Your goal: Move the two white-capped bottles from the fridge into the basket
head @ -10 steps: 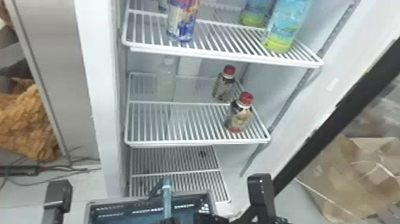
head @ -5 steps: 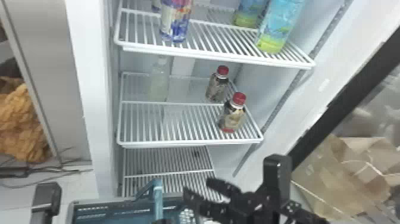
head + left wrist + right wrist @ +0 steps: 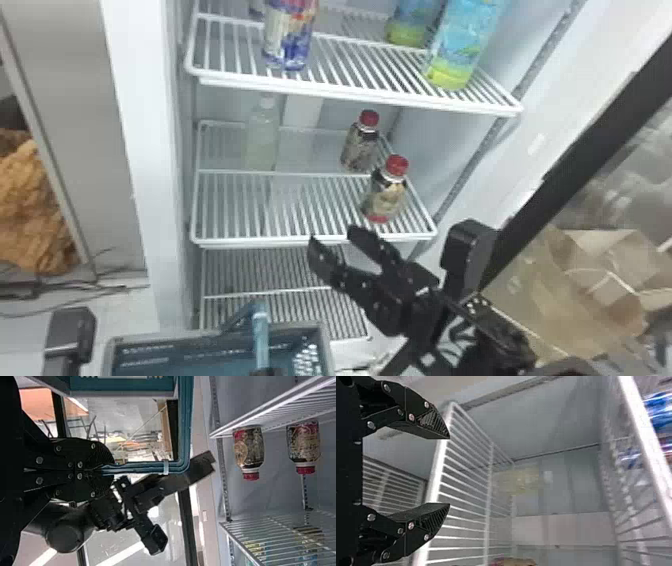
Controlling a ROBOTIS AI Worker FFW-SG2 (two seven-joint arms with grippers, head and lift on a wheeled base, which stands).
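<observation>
One white-capped bottle (image 3: 262,132), one basket (image 3: 326,350)

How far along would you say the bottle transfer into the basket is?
Already done: the left gripper is shut on the handle of the basket. In hand: no bottle; the right gripper is open and empty near the shelf. Left: at least one white-capped bottle, standing on that shelf. I can't tell whether the other is already moved.

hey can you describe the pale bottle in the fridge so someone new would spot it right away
In the open fridge, find the wire shelf directly below the blue-and-green bottles. The pale bottle stands toward its back left. Its white cap sets it apart from the two dark, red-capped bottles to its right.
</observation>
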